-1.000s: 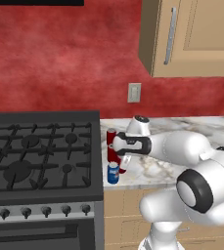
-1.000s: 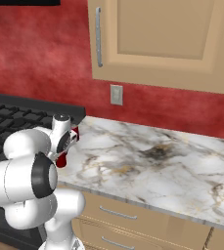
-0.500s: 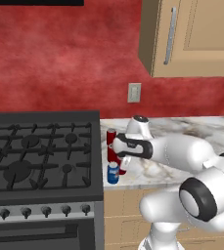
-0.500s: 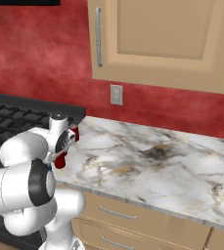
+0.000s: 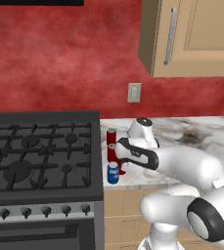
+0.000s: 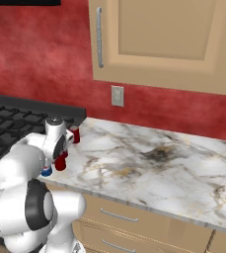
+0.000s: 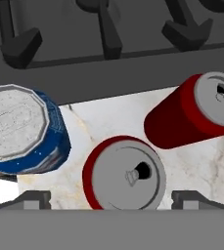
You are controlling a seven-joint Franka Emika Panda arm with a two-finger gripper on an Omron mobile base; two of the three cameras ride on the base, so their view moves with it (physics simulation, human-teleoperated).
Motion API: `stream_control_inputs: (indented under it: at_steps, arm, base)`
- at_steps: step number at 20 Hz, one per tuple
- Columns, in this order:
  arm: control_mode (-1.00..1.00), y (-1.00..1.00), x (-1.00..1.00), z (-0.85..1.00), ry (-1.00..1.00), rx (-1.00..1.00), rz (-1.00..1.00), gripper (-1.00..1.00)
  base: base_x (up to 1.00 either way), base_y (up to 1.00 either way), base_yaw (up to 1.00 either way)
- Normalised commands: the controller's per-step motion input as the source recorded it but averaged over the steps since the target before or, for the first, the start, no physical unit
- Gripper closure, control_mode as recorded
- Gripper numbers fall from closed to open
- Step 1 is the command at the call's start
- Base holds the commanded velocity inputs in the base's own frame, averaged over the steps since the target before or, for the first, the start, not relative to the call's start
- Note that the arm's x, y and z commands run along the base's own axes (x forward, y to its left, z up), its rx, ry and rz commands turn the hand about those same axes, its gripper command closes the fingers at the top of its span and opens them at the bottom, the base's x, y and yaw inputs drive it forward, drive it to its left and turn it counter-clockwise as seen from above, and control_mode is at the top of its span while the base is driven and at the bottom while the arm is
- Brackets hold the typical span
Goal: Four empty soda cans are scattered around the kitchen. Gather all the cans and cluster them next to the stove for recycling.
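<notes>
The stove (image 5: 40, 161) takes up the left of the room, black, grates and burners on top, grey knobs along the front. Butting against its right edge is the marble bench (image 6: 149, 163), and the cans are gathering on the strip of bench nearest the stove.

The white arm reaches in over that strip, its hand pointing straight down. From the hand view, the gripper (image 7: 111, 199) has its jaws spread wide, the two dark tips standing well out on either side of a red can (image 7: 124, 174) that stands upright on the bench directly beneath, neither tip touching it. To my eye that can is released, set down and standing on its own.

Just beside it stands the blue can (image 7: 21, 129) with its silver top, close to the stove's edge and toward the front of the bench; from the left base view it is the blue can (image 5: 113, 173) nearest the bench lip. Two more red cans stand just beyond, also hard by the stove. So I count four cans here, near one another though not quite touching.

I'd judge this the close of a placing step. The next move calls for lifting the hand straight up, clear of the silver tops, without brushing any can over, then backing the arm away.
</notes>
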Motion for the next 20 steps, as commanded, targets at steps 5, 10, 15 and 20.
stream_control_inputs:
  at_steps: [5, 10, 15, 20]
  arm:
    - [-1.0, 0.0, -0.04, 0.58, -0.09, 0.0, 0.01, -1.0]
    - [-1.0, 0.0, -0.1, 0.59, -0.01, 0.02, 0.0, -1.0]
    - [-1.0, -0.04, -0.35, 0.59, 0.0, 0.03, -0.01, -1.0]
    - [-1.0, -0.33, -0.68, 0.54, 0.0, 0.1, -0.1, -1.0]
  base:
    - [0.0, 0.0, 0.0]
    - [0.0, 0.0, 0.0]
    - [0.0, 0.0, 0.0]
    - [0.0, 0.0, 0.0]
